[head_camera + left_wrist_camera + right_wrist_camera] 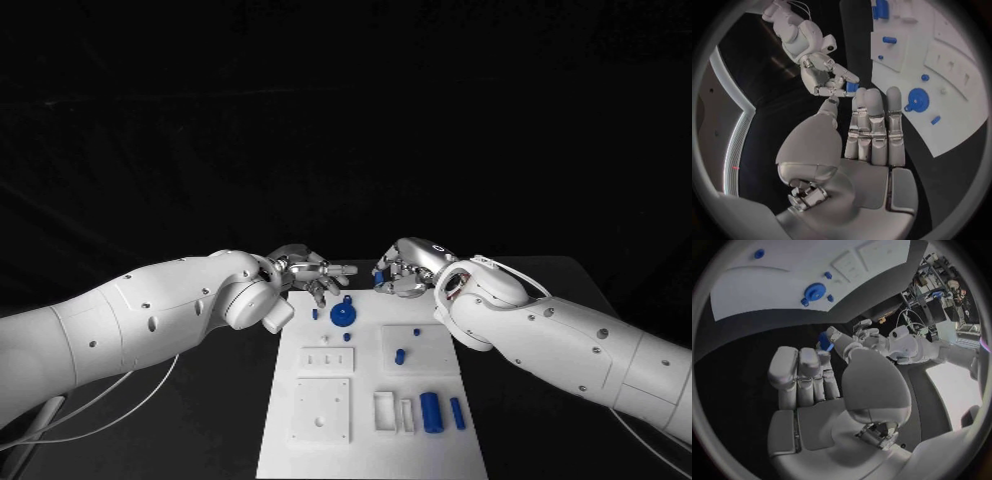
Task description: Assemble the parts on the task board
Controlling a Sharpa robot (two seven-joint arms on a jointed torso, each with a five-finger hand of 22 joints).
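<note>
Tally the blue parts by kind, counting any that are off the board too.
Gear: 1
Long cylinders: 2
Small pegs on the task board: 4
Small piece at the fingers of the right hand: 1
Total: 8

arms: 2, glossy white rounded shells, small dark screw holes | left hand [307,272], right hand [407,268]: silver segmented fingers | thin pale cables along the forearms
</note>
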